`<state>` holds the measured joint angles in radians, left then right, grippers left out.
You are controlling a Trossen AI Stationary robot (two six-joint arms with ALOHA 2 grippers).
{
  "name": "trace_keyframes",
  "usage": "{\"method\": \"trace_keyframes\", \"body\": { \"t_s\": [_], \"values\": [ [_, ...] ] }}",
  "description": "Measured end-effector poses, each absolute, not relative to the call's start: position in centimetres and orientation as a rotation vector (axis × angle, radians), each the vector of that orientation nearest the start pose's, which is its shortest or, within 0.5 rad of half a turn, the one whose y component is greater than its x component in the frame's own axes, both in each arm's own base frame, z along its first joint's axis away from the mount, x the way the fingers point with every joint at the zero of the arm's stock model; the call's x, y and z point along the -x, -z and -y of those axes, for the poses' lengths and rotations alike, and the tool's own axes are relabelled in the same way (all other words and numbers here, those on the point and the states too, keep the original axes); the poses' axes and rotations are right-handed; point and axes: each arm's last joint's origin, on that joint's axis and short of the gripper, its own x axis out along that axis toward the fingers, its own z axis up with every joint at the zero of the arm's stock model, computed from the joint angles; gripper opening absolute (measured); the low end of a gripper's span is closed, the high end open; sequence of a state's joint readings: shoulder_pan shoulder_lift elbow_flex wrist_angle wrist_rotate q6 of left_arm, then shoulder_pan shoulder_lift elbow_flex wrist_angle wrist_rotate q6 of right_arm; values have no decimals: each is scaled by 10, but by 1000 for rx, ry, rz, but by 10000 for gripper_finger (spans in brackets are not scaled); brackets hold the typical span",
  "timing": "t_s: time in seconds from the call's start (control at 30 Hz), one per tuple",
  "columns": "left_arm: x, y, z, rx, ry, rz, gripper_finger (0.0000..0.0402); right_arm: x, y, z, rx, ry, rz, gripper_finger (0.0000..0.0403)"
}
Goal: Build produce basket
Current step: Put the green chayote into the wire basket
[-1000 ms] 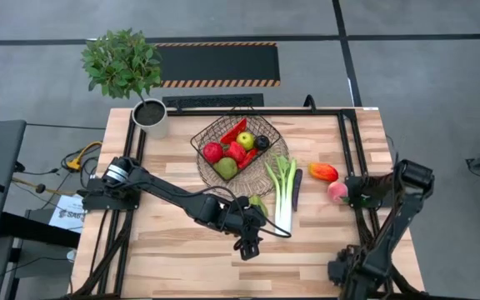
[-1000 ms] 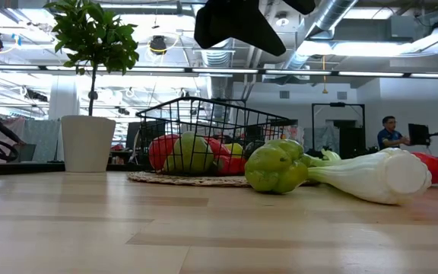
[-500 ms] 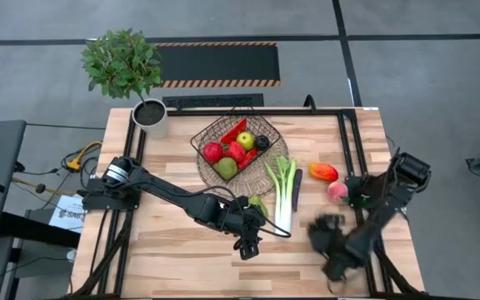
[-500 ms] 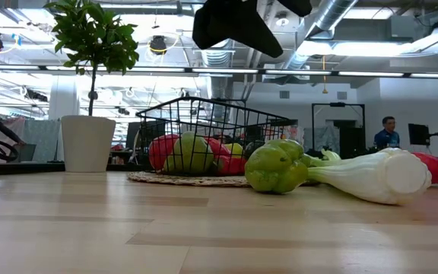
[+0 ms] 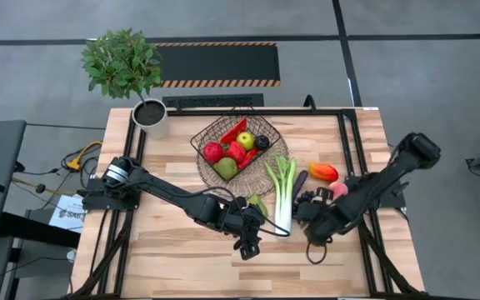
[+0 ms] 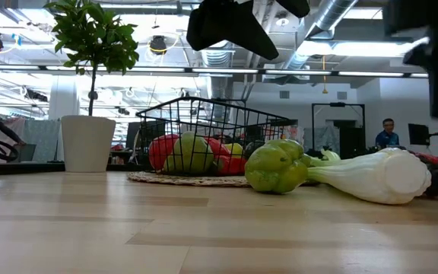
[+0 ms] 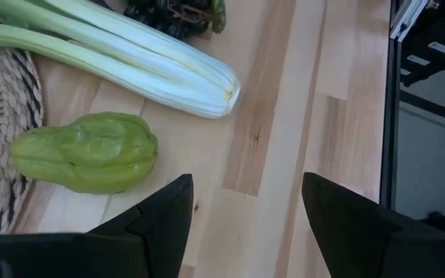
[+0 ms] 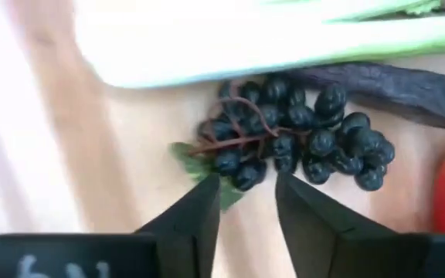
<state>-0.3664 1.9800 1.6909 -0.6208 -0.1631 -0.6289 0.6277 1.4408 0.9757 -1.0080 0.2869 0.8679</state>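
The dark wire basket (image 5: 236, 142) stands on a round wicker tray (image 5: 209, 177) and holds red and green apples, red peppers and a chilli. On the table beside it lie a lumpy green vegetable (image 7: 83, 152), a leek (image 5: 283, 196), an aubergine (image 8: 392, 81), dark grapes (image 8: 300, 139), a red pepper (image 5: 323, 172) and a peach (image 5: 338, 190). My right gripper (image 8: 246, 208) is open, just above the table with its fingertips close before the grapes' leaf. My left gripper (image 7: 246, 224) is open and empty, above the table near the leek's root end.
A potted green plant (image 5: 148, 112) stands at the table's far left corner. Black frame rails (image 5: 352, 150) run along the table's left and right sides. Bare wood (image 5: 165, 250) lies along the near edge.
My right arm has swung from the table's near right corner toward the left and the far edge, coming down by the grapes beside the leek. The grapes are now beside the leek, where there were none before; the other produce has stayed in place.
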Motion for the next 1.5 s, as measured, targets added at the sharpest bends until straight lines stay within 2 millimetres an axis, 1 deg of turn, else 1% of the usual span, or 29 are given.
{"method": "trace_keyframes", "body": {
  "t_s": [0.07,0.17,0.23,0.33,0.43,0.5,0.57,0.63,0.73,0.87,1.0,1.13,1.23,1.33,1.4,1.5],
  "values": [
    [-409,-258,152,351,-87,-895,237,-194,-228,-132,-153,276,-1255,172],
    [-410,-258,154,366,-53,-896,257,-181,-247,-130,-251,254,-1192,218],
    [-410,-259,155,376,5,-911,273,-172,-257,-130,-310,224,-1163,249],
    [-409,-259,158,418,144,-961,296,-158,-268,-133,-396,184,-1143,284],
    [-407,-259,161,462,246,-1015,308,-146,-273,-139,-443,159,-1133,302],
    [-405,-259,166,456,270,-1020,310,-141,-273,-144,-452,154,-1134,305],
    [-404,-259,169,414,265,-1010,311,-137,-271,-150,-445,163,-1135,305],
    [-403,-258,171,360,214,-991,311,-136,-267,-156,-432,177,-1134,305],
    [-403,-256,167,300,117,-956,311,-136,-259,-165,-403,202,-1143,305],
    [-409,-249,155,250,-26,-875,311,-141,-247,-173,-366,235,-1169,305],
    [-417,-247,140,185,-74,-816,311,-145,-239,-177,-345,262,-1186,305],
    [-423,-247,118,111,-118,-805,311,-147,-235,-179,-351,284,-1193,305],
    [-429,-245,97,161,-158,-810,312,-147,-234,-179,-369,301,-1191,305],
    [-438,-231,83,256,-206,-824,312,-147,-235,-179,-395,318,-1187,305],
    [-445,-218,81,308,-206,-832,312,-147,-235,-179,-417,334,-1183,305],
    [-448,-204,83,367,-231,-875,312,-147,-235,-179,-451,363,-1165,305]
  ]
}}
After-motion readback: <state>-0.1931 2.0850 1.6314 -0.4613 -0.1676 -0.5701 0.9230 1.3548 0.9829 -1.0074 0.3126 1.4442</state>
